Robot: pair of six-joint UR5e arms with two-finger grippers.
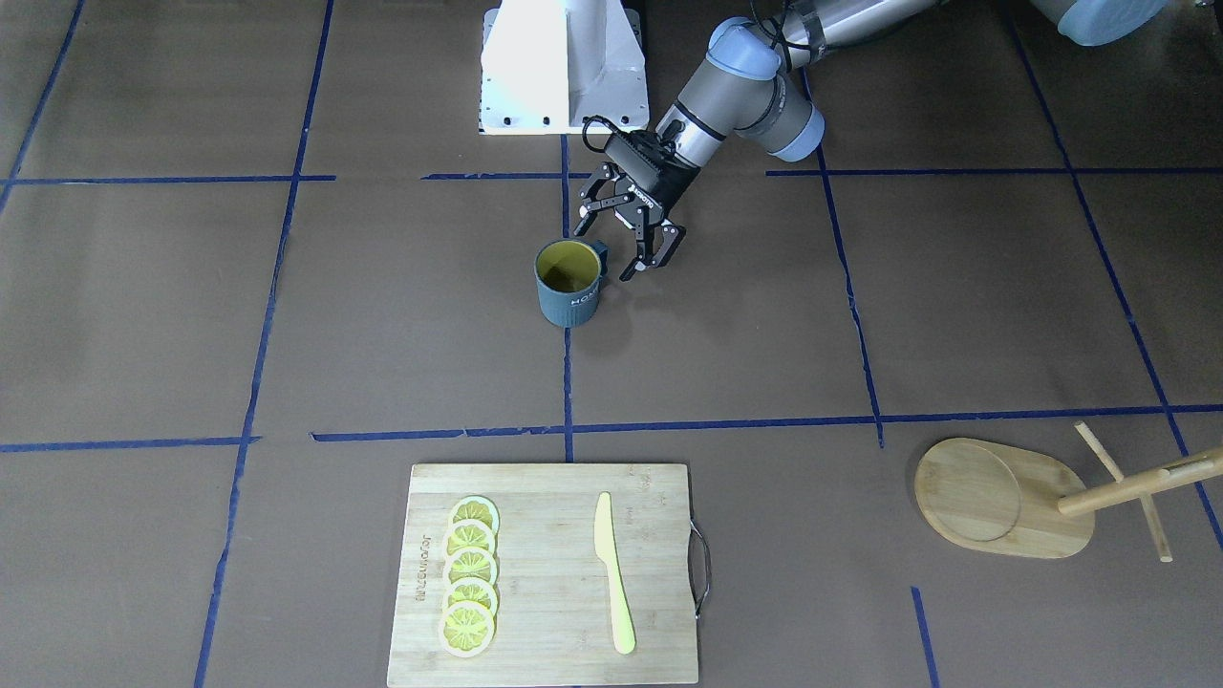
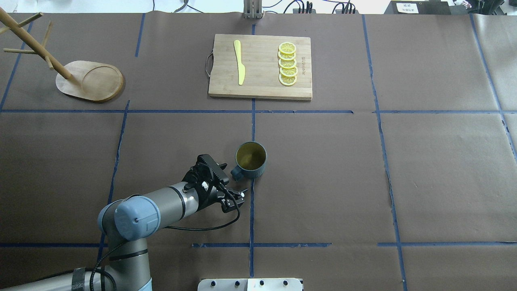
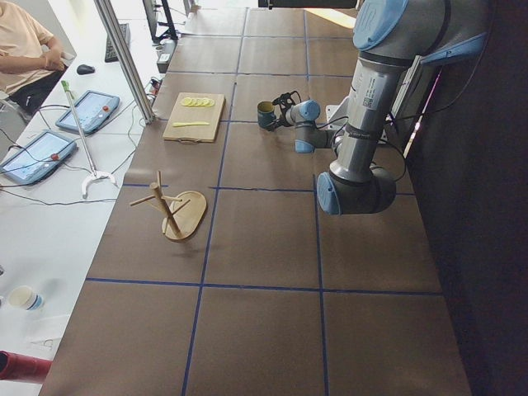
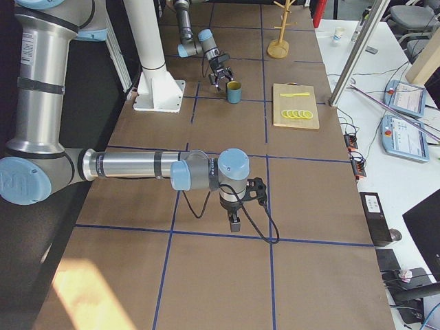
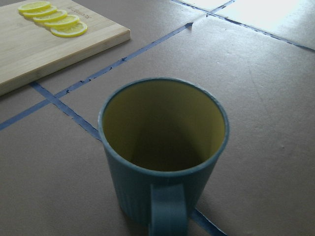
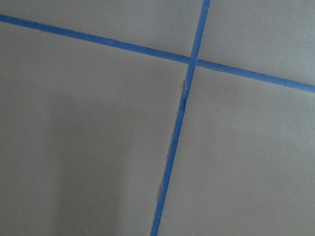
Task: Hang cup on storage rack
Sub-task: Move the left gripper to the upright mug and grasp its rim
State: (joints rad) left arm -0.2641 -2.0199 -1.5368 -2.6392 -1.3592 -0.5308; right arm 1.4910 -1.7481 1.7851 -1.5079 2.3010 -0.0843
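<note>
The cup [image 1: 570,287] stands upright near the table's middle, with its handle [image 2: 236,173] turned toward my left gripper. It is dark blue-grey outside and yellow-green inside, and it fills the left wrist view [image 5: 162,147]. My left gripper [image 1: 605,253] is open, low at the handle, with one finger on each side of it and not closed on it; it also shows in the overhead view [image 2: 233,180]. The storage rack [image 1: 965,492] stands upright at the far left corner [image 2: 93,81], with no cup on its pegs. My right gripper [image 4: 234,221] shows only in the exterior right view, and it is open.
A bamboo cutting board [image 2: 260,87] lies at the far side, with a yellow knife [image 2: 239,62] and several lemon slices [image 2: 287,64] on it. The robot's white base [image 1: 564,67] is behind the cup. Blue tape lines cross the brown table.
</note>
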